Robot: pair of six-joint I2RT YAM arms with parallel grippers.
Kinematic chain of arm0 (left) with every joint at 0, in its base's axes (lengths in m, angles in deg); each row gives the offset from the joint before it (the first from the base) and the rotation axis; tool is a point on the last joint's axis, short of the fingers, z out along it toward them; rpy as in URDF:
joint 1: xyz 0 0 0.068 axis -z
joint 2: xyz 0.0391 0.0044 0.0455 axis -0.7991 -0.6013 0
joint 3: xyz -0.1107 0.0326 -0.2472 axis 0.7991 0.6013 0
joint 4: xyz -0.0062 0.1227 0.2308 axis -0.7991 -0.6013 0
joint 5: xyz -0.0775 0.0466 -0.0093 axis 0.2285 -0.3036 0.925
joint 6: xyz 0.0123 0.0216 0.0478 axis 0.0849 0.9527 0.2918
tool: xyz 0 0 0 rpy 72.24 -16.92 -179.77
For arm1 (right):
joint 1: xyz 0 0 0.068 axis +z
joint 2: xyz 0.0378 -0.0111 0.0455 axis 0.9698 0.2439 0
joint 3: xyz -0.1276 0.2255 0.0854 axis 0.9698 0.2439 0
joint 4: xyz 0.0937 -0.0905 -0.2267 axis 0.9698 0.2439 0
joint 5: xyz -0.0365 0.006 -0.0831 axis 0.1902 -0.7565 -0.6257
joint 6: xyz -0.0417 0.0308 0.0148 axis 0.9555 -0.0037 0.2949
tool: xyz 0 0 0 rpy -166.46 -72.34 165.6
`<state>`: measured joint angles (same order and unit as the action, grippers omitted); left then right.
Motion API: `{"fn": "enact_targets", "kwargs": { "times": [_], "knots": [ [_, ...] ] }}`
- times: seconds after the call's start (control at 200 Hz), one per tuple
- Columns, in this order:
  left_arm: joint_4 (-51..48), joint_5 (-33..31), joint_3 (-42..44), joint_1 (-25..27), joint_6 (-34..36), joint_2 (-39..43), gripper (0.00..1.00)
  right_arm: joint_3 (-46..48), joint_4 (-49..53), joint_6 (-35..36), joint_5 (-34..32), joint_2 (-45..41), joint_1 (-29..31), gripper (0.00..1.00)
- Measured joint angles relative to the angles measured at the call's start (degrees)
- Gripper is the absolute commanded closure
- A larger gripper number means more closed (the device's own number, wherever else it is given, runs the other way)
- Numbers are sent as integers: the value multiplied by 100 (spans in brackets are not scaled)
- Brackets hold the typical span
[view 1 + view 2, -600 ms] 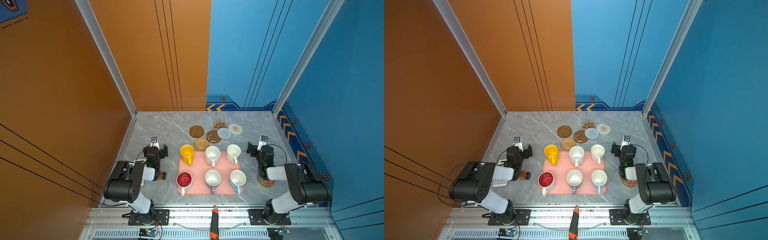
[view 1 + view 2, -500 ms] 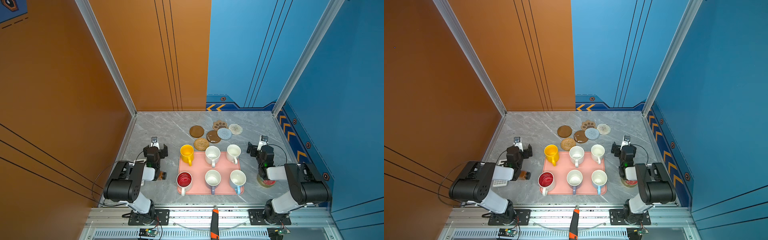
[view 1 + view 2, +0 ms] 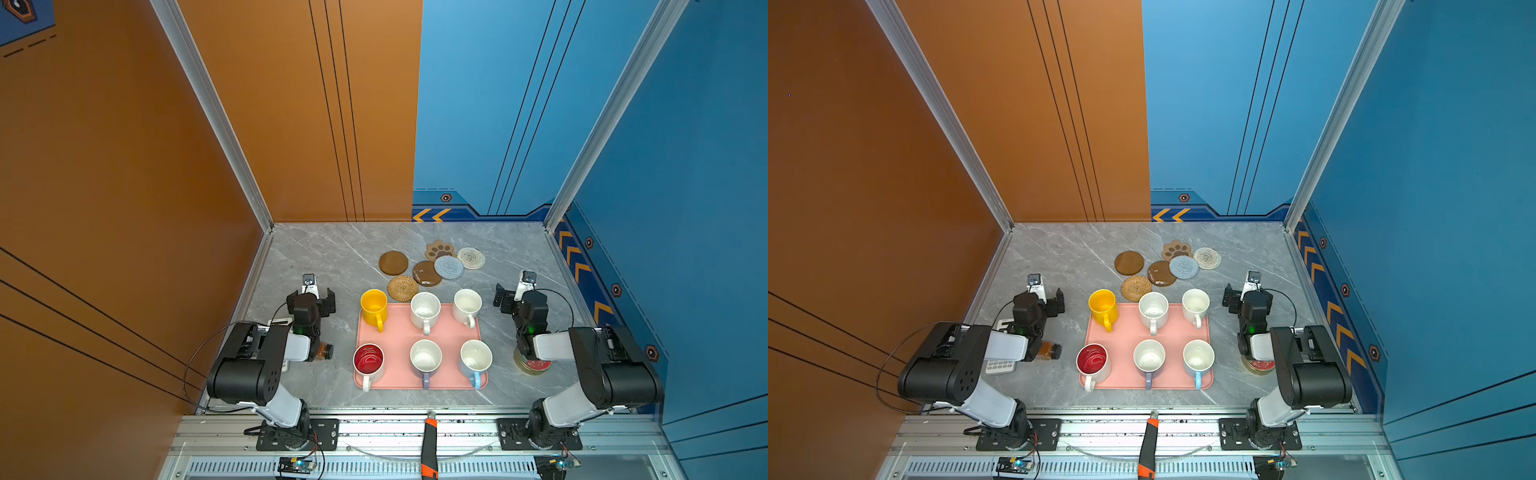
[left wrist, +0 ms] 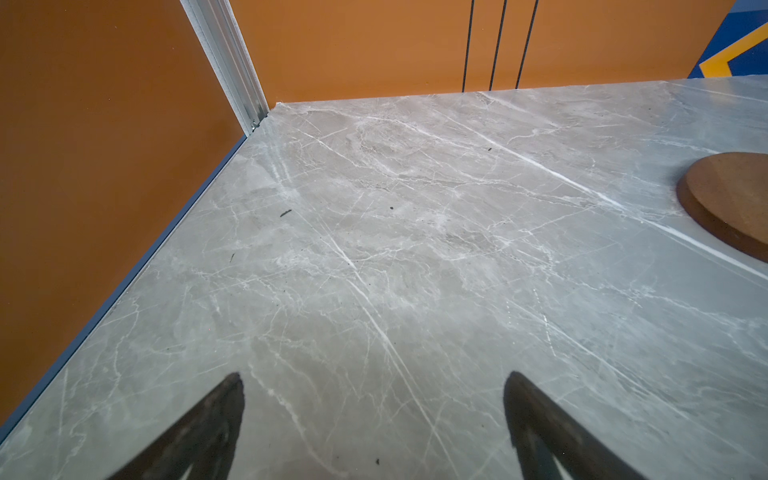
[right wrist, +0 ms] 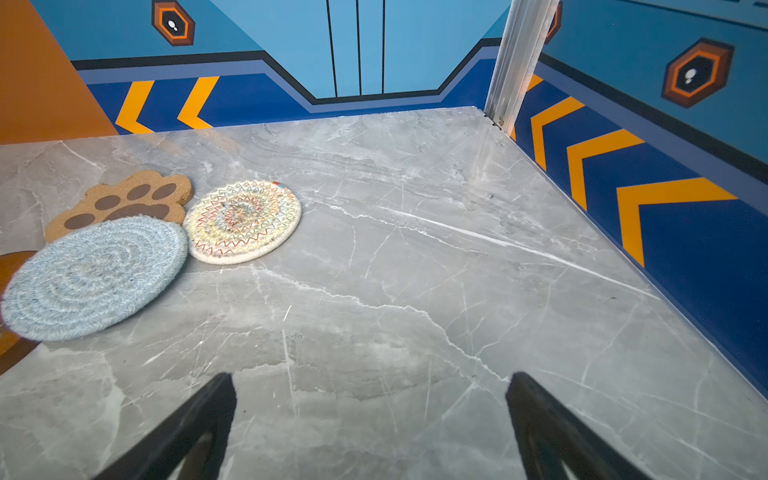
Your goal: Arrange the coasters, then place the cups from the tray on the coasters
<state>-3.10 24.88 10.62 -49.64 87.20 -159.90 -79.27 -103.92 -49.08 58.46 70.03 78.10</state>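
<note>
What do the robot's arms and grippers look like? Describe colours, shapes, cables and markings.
The left arm and right arm match: bulky black joints, white links, black looping cables, a green light near each wrist. The left gripper and right gripper each have two dark, tapering fingers. No markings are readable.

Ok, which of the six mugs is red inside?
The white mug at the near-left corner of the pink tray; the yellow mug is yellow inside, and the other four are pale inside.
</note>
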Motion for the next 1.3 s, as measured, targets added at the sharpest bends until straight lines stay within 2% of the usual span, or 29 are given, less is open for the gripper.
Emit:
{"fn": "enact_targets", "kwargs": {
  "times": [0.616,0.776,0.931,1.071,1.206,1.296],
  "knots": [
    [0,0,0,0,0,0,2,0,0,0,0,0,0,0],
    [0,0,0,0,-2,0,2,-7,31,0,-2,-4,0,3],
    [-164,-83,0,13,2,151,0,-385,1064,0,-48,-476,2,3],
    [-839,-361,-122,125,-11,870,1,-999,2116,-92,-66,-1204,4,3],
    [-2015,-468,-686,201,-177,1561,3,-1821,3403,-350,50,-1427,11,10],
    [-2723,-391,-1102,221,-404,1823,5,-2540,4308,-479,284,-1231,55,19]
  ]
}}
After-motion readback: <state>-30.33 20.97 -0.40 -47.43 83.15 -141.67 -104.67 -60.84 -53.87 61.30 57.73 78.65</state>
